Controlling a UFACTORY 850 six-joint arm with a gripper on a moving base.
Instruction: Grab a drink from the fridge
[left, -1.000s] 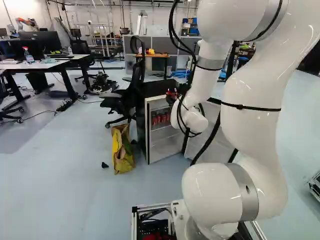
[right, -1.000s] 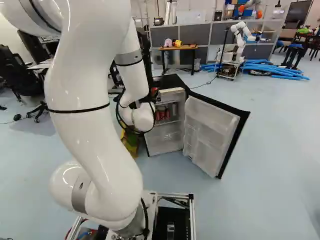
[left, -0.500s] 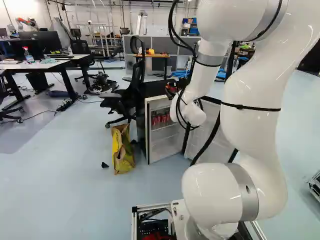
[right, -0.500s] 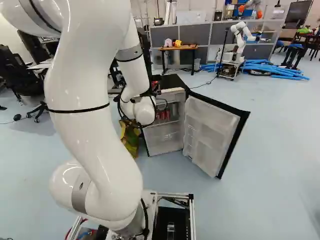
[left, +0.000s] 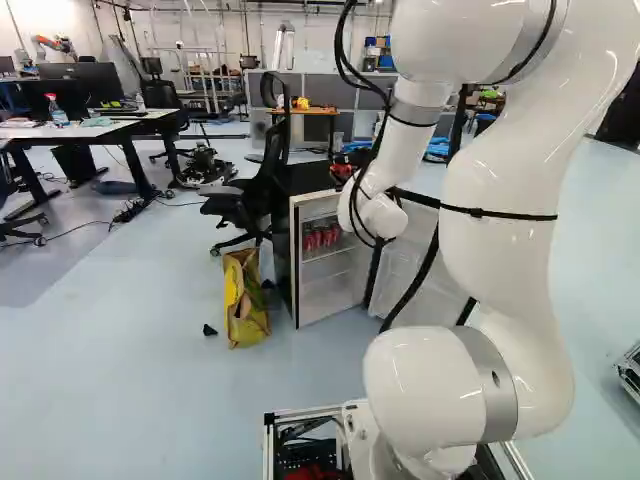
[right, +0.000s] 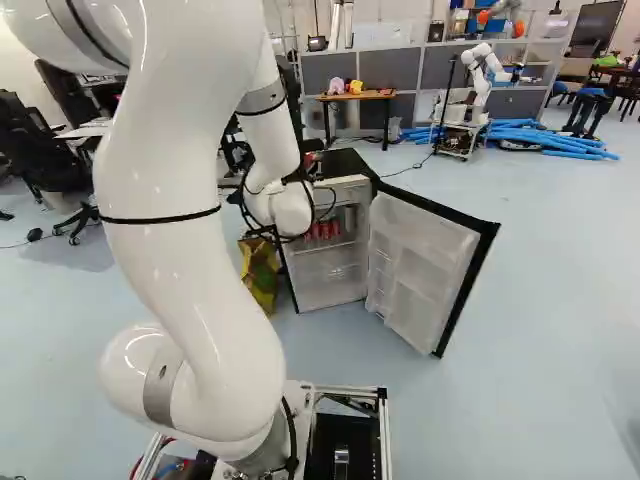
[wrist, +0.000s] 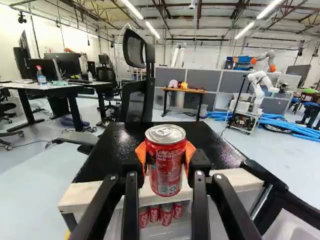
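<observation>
Have a red can clamped in the jaws, pressed from both sides by the orange pads. Stands upright there, ring-pull lid upward, with its top and bottom reaching past the pads. Lines up in the wrist view with the front edge of the fridge; can't tell how high above it. Seen lower down, inside the fridge, more red cans side by side on a shelf. Swung open to the right, the fridge door. Left of the fridge, a black chair and a yellow bag on the floor. Far beyond, a wooden worktop, and off to the far right, another robot beside blue tubes.
</observation>
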